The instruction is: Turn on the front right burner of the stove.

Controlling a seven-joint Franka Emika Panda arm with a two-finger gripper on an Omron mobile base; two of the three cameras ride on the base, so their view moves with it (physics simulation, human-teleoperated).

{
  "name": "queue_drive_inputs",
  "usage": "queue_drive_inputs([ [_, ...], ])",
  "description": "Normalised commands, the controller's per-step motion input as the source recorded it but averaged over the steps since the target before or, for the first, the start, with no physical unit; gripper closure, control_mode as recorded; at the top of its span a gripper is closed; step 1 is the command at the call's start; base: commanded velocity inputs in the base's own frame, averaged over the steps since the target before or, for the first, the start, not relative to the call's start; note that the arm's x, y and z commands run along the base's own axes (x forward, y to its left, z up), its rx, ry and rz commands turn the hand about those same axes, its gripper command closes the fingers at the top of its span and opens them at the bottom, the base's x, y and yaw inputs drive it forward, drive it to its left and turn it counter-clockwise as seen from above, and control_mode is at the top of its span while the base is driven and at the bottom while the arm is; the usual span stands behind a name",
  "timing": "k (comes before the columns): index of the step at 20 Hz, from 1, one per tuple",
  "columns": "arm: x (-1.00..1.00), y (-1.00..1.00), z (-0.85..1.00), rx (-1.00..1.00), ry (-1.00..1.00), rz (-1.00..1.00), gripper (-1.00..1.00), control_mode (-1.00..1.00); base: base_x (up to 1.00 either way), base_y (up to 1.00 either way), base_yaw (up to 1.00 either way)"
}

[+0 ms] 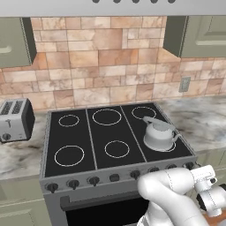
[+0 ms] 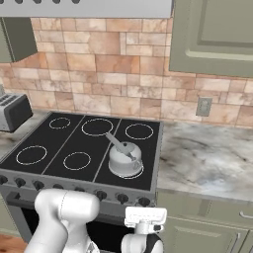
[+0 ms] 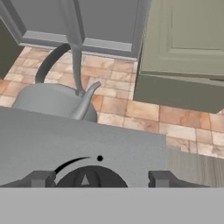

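Gripper (image 3: 100, 179): seen in the hand view low against the stove's grey front panel; the two dark fingertips (image 3: 38, 178) stand apart, one on each side of a knob, not touching it.
Knob (image 3: 89, 176): dark dial at 6 o'clock in the hand view, between the fingertips, under a curved black mark and a dot.
Stove (image 1: 48, 175): grey range with a black glass top and a row of dark knobs along its front edge.
Front right burner (image 2: 140, 172): thin white ring at 5 o'clock on the cooktop, mostly covered.
Kettle (image 1: 158, 134): grey, standing on the front right burner.
Toaster (image 1: 15, 119): silver, on the counter at 9 o'clock of the stove.
Backsplash (image 1: 110, 57): tan stone tiles behind the cooktop.
Cabinet (image 2: 212, 34): green doors at 1 o'clock.
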Motion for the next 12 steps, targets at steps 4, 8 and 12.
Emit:
queue_drive_inputs([
  [4,0.01,-0.36,-0.34,-0.35,0.23,-0.23,1.0,-1.0,0.0,0.0,0.0],
  [8,0.05,-0.66,-0.32,-0.44,0.33,-0.33,1.0,-1.0,0.0,0.0,0.0],
  [12,0.06,-0.77,-0.37,-0.49,0.33,-0.35,1.0,-1.0,0.0,0.0,0.0],
])
